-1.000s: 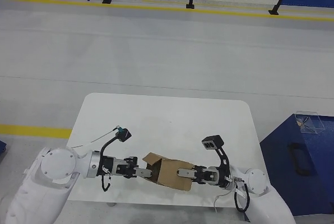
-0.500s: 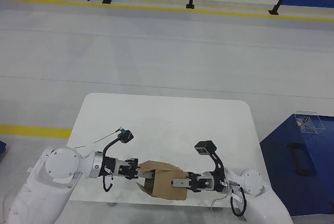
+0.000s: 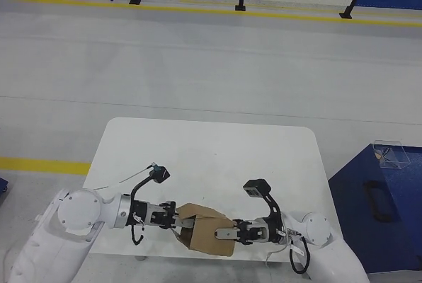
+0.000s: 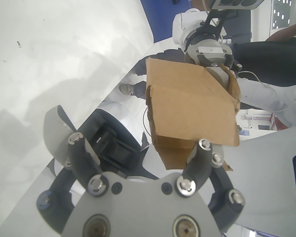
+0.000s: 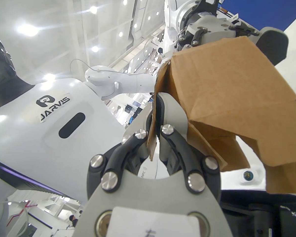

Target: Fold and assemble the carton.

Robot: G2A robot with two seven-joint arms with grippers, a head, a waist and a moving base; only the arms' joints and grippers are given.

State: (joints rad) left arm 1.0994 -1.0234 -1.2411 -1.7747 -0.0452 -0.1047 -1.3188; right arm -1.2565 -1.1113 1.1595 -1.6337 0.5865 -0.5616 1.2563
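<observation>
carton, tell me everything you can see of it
The carton is plain brown corrugated cardboard, partly folded into a box shape. Its end flaps are loose and the edges slightly frayed. It sits tilted near the front edge of the table, apparently lifted off it, between the two hands. The right hand is shut on the edge of one flap. The left hand is open, with one finger against the opposite end.

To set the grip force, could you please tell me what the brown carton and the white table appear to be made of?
Brown box-shaped carton: apparently plain cardboard, matte; frayed edges and creased folds show it. White rounded-corner table: smooth, faintly glossy top with soft reflections, perhaps laminate or painted board; the look leaves that open.
</observation>
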